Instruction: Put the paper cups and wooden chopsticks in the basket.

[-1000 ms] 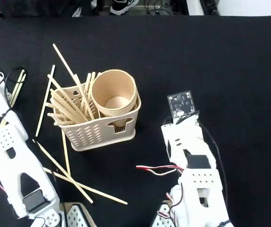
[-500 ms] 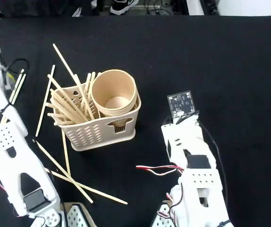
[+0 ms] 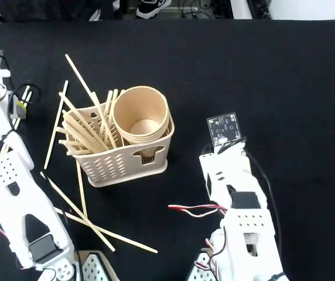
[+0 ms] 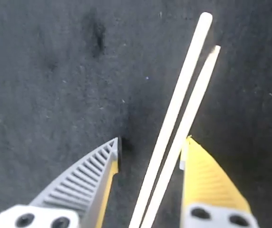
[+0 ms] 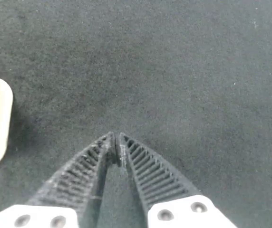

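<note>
— Chopsticks (image 3: 106, 231): several loose on the desk (image 3: 284, 76); many, plus paper cups (image 3: 141, 117), in the basket (image 3: 123, 167).
— Hands?
— Left hand (image 4: 151, 142) released, straddling one chopstick pair (image 4: 173, 111), not yet gripped; right hand (image 5: 115, 138) clenched, empty.

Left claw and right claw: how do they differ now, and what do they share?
The left claw is open; the right claw is shut. The left claw has two wooden chopsticks between its fingers; the right claw has nothing there. The left claw's fingers show yellow; the right claw's are all dark. Both point down at the black cloth.
</note>
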Motion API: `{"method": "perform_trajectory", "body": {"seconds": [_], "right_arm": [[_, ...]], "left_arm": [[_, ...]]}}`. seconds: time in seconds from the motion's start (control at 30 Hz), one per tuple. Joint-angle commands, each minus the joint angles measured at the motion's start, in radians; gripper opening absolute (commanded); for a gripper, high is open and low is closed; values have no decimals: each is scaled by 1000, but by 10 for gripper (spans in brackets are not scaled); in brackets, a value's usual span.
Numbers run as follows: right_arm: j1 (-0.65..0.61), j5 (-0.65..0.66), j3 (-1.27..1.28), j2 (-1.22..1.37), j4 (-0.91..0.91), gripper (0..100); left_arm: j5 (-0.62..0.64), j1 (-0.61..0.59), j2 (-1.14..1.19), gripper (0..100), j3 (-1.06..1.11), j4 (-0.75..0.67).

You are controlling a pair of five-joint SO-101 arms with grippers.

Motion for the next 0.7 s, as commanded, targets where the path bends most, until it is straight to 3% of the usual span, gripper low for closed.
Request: {"method": "perform_trajectory", "body": {"seconds": [0.0,0.13,0.3,0.4,0.5,0.6,0.67], "right_arm": [[6,9,-10,4,2,12],[6,9,-10,4,2,12],[6,9,-10,4,2,12],[6,9,-10,4,2,12],[6,9,-10,4,2,12],[6,9,-10,4,0,12],[6,9,-10,4,0,12]], "left_arm": [[-83,10,43,209,4,-9],[-147,15,153,205,4,-8],[-258,8,287,37,-5,-9],[-295,2,299,29,-5,31],[-295,4,296,28,-31,106],[-288,7,282,28,-194,264],[-222,1,273,28,-278,262]]}}
